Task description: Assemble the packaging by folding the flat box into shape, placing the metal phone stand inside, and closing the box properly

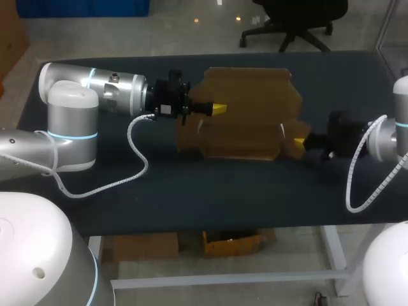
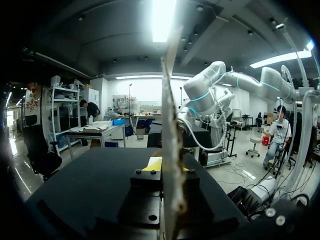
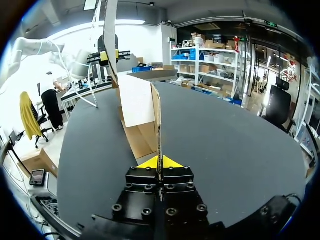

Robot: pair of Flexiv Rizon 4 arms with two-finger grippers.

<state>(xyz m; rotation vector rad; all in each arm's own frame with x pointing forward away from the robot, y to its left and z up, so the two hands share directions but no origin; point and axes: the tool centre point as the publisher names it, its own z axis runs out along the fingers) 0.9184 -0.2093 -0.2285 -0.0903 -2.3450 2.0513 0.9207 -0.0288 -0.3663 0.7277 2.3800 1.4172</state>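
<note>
A flat brown cardboard box [image 1: 245, 111] is held partly raised over the middle of the dark table. My left gripper [image 1: 218, 108] is shut on its left panel; in the left wrist view the cardboard [image 2: 171, 125] stands edge-on between the yellow fingertips [image 2: 154, 164]. My right gripper [image 1: 298, 141] is shut on a flap at the box's right front corner. In the right wrist view the flap's thin edge [image 3: 159, 135] runs out from between the tips of that gripper [image 3: 160, 163], with a lighter panel [image 3: 136, 102] beyond. No metal phone stand shows in any view.
The dark tabletop [image 1: 210, 197] stretches in front of the box to its near edge. A white coiled cable [image 1: 131, 169] loops over the table from my left arm, and another [image 1: 357, 172] hangs from my right arm.
</note>
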